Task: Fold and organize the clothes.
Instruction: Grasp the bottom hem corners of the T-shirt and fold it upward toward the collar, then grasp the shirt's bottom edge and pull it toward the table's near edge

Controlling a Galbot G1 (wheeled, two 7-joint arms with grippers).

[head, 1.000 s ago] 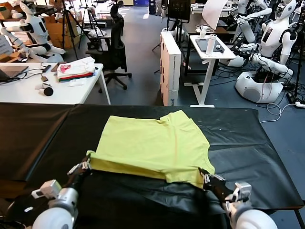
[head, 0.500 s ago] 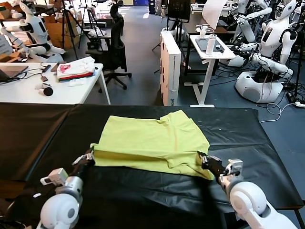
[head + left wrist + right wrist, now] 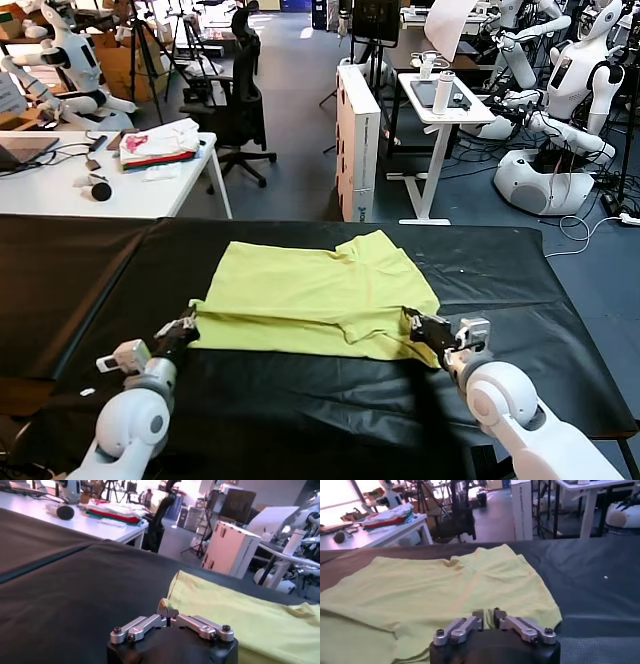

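I've got the T-shirt (image 3: 320,297) lying partly folded mid-table on the black cloth (image 3: 520,290), near side doubled over toward the far side.

Left claw (image 3: 184,327) sits at the near-left corner of the fold, right claw (image 3: 418,326) at the near-right corner. From both wrist views I can't tell how far either one is parted, or whether either has hold of fabric; fingertips sit right at the cloth edge.

My read on handling: light, limp cotton, no stiffness. It'll drape and drag, and layers will slide on each other. I'd pinch at corners or along the folded edge, both layers together, and lift low so the fold doesn't spill.

Room: open black surface on either side of the shirt and in front of it. The far table edge is just beyond the shirt's far side, so I'd keep travel inward. The table with the fabric pile (image 3: 158,145) is well apart, no conflict.
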